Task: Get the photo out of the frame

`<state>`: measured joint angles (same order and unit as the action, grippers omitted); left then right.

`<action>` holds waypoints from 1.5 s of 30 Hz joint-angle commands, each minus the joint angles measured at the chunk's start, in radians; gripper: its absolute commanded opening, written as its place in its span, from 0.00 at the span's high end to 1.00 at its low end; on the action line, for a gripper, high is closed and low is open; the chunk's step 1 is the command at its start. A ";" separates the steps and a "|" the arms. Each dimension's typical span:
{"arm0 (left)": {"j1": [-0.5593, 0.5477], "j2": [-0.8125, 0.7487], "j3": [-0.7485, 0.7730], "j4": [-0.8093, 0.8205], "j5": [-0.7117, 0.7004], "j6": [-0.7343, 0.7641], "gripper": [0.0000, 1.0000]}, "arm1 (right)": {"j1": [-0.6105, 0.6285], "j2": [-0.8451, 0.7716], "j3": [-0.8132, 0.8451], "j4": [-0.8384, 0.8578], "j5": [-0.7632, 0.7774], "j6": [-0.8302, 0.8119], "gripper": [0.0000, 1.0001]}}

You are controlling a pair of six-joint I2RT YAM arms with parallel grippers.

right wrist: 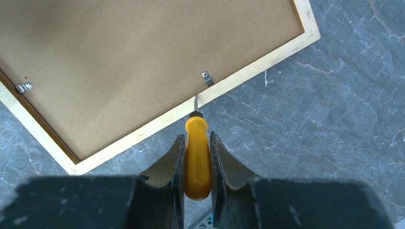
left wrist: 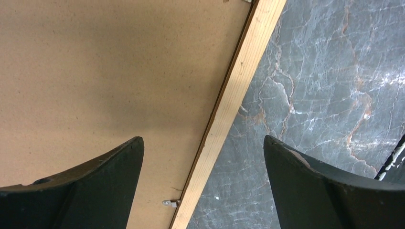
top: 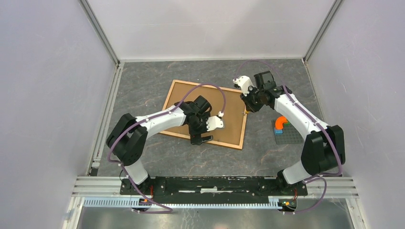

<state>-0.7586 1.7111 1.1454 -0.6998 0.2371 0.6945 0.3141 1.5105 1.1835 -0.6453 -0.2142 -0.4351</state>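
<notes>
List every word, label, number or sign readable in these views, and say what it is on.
None: no text shows in any view. The frame has a plain brown back, the yellow screwdriver shut in the right tool bears no print, and the grey baseplate is too small to tell.

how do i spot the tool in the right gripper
Find the big frame lying back-up on the grey table. At its edge nearest the right gripper is a screwdriver, clamped in the gripper. Its yellow handle and thin metal blade set it apart from the small silver clips.
</notes>
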 commanded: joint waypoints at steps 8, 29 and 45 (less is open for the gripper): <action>-0.062 0.030 0.018 0.130 -0.025 -0.049 0.00 | 0.006 0.028 0.019 0.070 0.027 0.013 1.00; -0.081 0.042 -0.059 0.147 -0.028 0.035 0.04 | 0.005 0.090 0.009 0.158 0.131 0.029 1.00; -0.084 0.059 -0.062 0.148 -0.016 0.021 0.05 | 0.011 0.081 -0.035 0.207 0.062 0.054 1.00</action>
<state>-0.8337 1.7473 1.0897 -0.5694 0.2108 0.6975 0.3252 1.5829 1.1854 -0.5262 -0.1452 -0.3897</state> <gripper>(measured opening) 0.953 0.222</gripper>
